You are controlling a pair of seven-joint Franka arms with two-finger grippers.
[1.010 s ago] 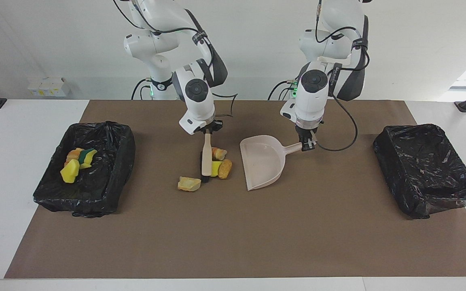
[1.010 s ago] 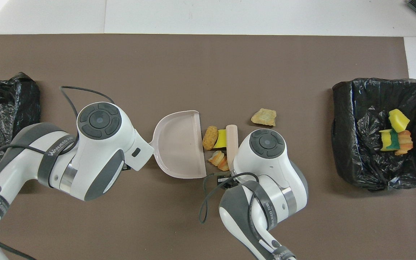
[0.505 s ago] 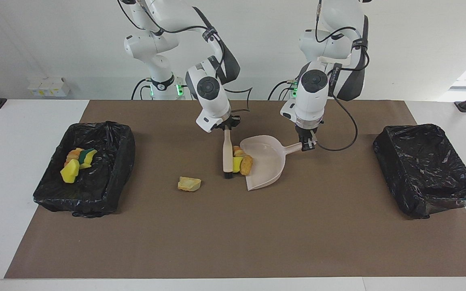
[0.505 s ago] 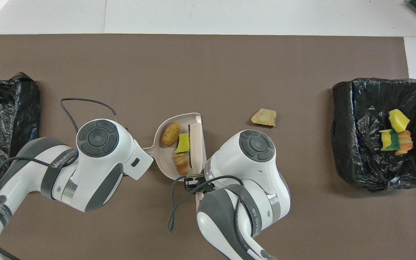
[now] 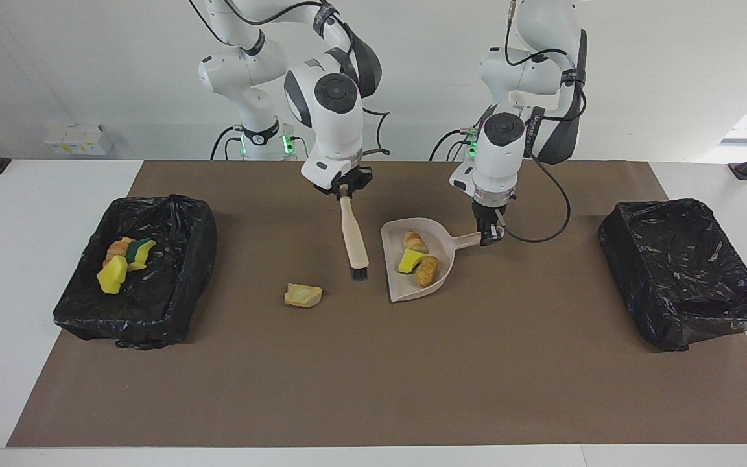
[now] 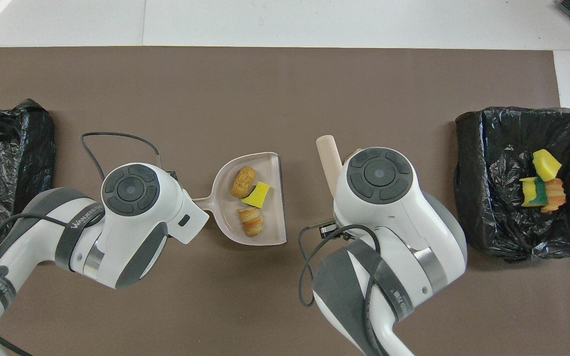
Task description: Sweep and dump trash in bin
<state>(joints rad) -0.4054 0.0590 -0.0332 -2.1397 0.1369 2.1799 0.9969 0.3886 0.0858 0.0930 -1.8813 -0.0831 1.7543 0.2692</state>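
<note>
A: Facing view first: our right gripper (image 5: 345,189) is clenched on the brush (image 5: 353,240), raised; one trash piece (image 5: 303,295) lies on the mat below its bristles, toward the filled bin (image 5: 198,224).

B: Our left gripper (image 5: 491,235) clamps the dustpan (image 5: 443,272) handle, three pieces (image 5: 417,258) inside. We'd keep it level, sweep the stray in, then dump.

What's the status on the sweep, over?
Right gripper shut on brush, lifted off mat. Left gripper shut on dustpan, three trash pieces aboard. One piece on mat. Nothing in the way.
</note>
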